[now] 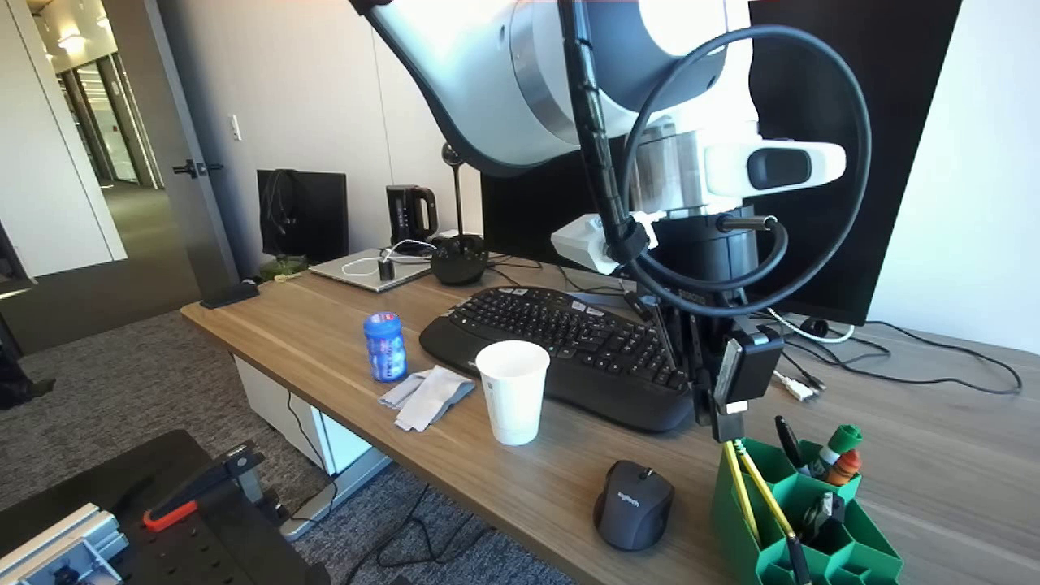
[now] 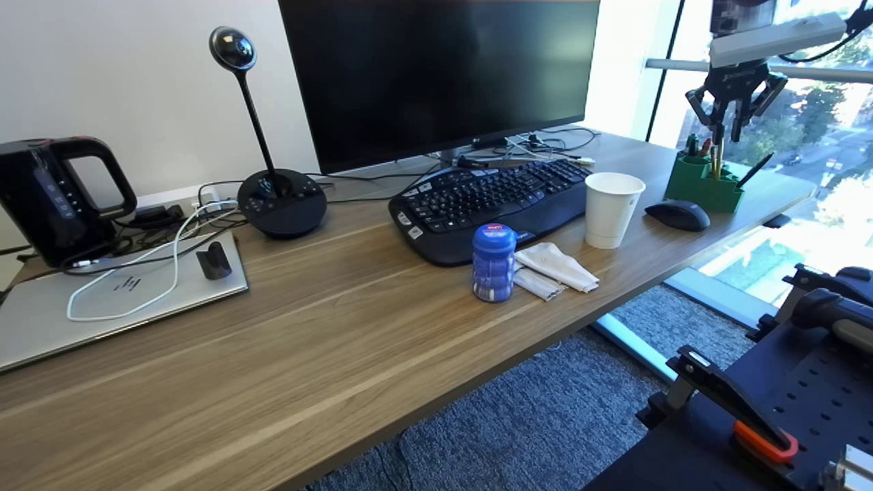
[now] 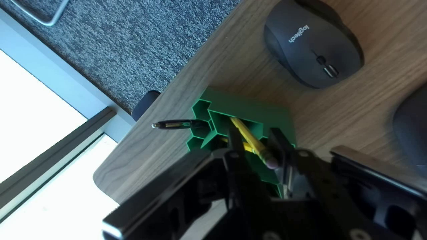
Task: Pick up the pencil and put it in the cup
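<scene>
In the wrist view a yellow pencil [image 3: 248,133] with a pink eraser leans in the green holder [image 3: 240,101], its eraser end up. My gripper [image 3: 256,135] stands over the holder, fingers apart on either side of this pencil. The pencil's top lies close by the right-hand finger; whether it touches cannot be told. Behind it a second yellow pencil [image 3: 248,147] partly shows. In an exterior view, the gripper [image 2: 726,133] has a gap between its fingertips just above the holder [image 2: 702,191]. The white cup [image 1: 513,398] stands upright on the desk.
A black mouse [image 1: 634,505] lies between cup and holder. Behind the cup is the keyboard [image 2: 491,204], with the monitor [image 2: 443,75] further back. A blue can [image 1: 385,349] and a folded cloth [image 1: 435,398] are beside the cup. A pen [image 3: 175,124] juts out of the holder.
</scene>
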You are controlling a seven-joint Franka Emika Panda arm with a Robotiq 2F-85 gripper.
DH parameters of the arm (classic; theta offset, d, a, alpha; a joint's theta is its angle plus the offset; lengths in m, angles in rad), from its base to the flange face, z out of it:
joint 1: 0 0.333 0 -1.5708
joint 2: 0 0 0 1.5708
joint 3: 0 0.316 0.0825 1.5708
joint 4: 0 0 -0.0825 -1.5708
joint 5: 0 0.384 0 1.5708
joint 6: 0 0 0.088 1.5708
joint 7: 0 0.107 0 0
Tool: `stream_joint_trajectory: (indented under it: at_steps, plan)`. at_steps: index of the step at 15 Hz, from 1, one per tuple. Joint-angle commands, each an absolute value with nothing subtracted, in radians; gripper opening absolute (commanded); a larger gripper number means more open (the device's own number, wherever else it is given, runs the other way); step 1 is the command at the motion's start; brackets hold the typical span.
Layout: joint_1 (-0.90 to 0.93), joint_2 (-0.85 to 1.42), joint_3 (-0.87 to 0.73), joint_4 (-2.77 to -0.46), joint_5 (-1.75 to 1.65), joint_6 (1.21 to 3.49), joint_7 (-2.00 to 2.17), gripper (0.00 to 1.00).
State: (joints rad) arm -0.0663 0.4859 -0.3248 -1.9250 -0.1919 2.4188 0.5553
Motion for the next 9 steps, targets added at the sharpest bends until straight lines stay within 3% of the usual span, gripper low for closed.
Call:
stream_joint_trajectory:
  at_steps: [1, 3, 9]
  plan:
    - [-0.068, 0.474, -0.321, -1.926, -0.185, 2.412, 0.549, 0.07]
    - [-0.069, 0.471, -0.319, -1.928, -0.183, 2.412, 0.546, 0.0]
    - [-0.072, 0.458, -0.315, -1.934, -0.179, 2.414, 0.538, 0.02]
